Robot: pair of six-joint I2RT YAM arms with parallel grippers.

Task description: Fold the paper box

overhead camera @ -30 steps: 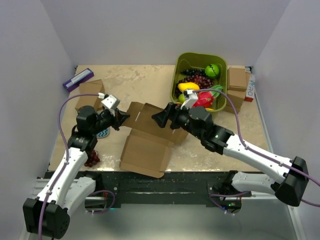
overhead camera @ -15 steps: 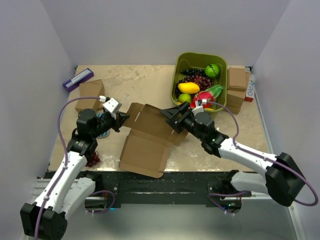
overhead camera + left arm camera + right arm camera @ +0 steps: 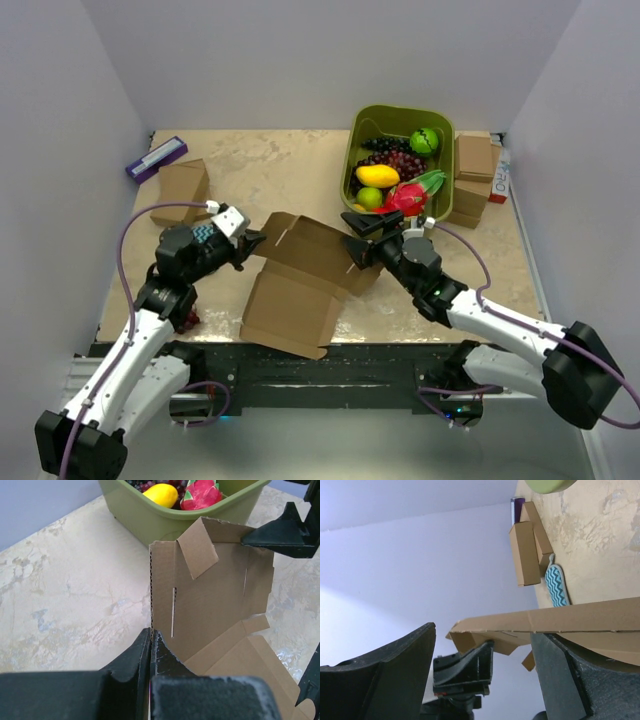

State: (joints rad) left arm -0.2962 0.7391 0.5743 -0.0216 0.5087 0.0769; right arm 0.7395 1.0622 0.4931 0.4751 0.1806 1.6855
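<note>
**Pinching the paper box on one side, jaws wide on the other**

The left gripper [image 3: 151, 636] has its jaws closed tight on the left edge of the paper box [image 3: 295, 300]. The box's rear panel stands raised and its front panel hangs down from it, just left of the near corner of the green bin [image 3: 351, 160].

The right gripper [image 3: 350, 240] sits at the bin-side edge of that raised panel. Its jaws are spread wide with the cardboard edge between them; I cannot tell whether either finger touches it.

There is one paper box. At least four smaller cardboard boxes [image 3: 181, 184] are in view: two well left of the bin and two just right of it.

Inside the bin are:
- one yellow fruit [image 3: 378, 176]
- one dragon fruit [image 3: 405, 198]
- two bunches of dark grapes [image 3: 398, 160]
- two round green fruits [image 3: 424, 140]
</note>
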